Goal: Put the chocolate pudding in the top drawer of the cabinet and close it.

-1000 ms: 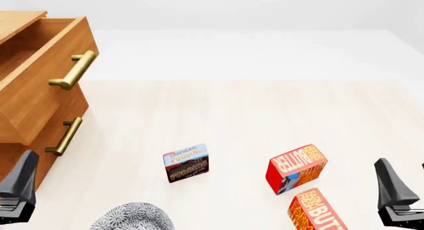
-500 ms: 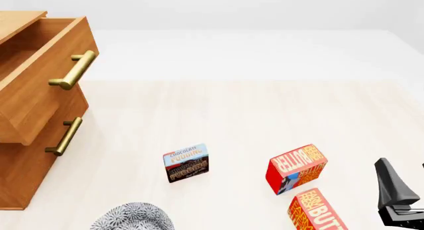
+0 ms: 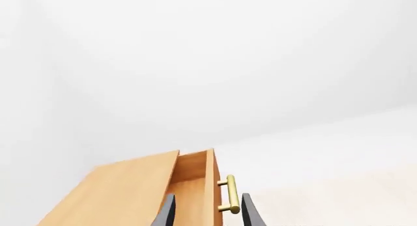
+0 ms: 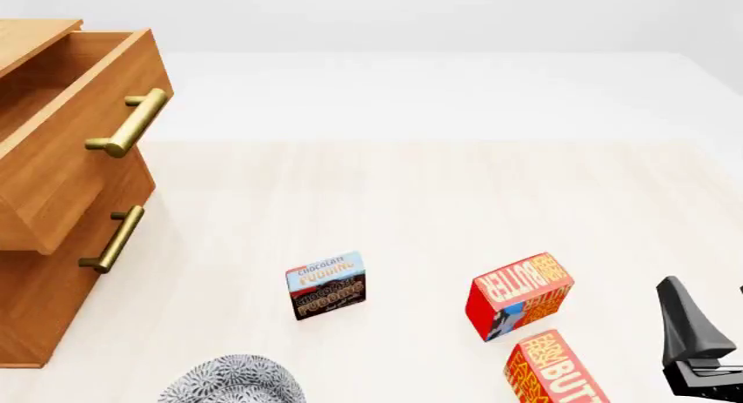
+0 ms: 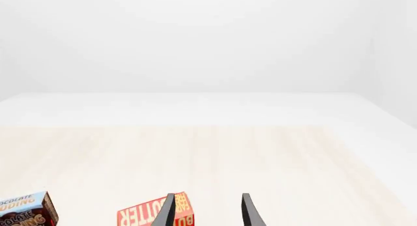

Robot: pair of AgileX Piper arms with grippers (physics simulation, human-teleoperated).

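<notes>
Front view | "CHOCOLATE PUDDING" box [image 4: 326, 285] on table | "BUTTER" boxes [image 4: 519, 295] | both grippers [image 3: 207, 214] [image 5: 207, 211] parted, empty

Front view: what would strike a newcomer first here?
The tall wooden cabinet at far left, its top drawer pulled open. Then the bright boxes on the pale table: the chocolate pudding near the middle, two red butter boxes to its right, beside the right claw.
</notes>
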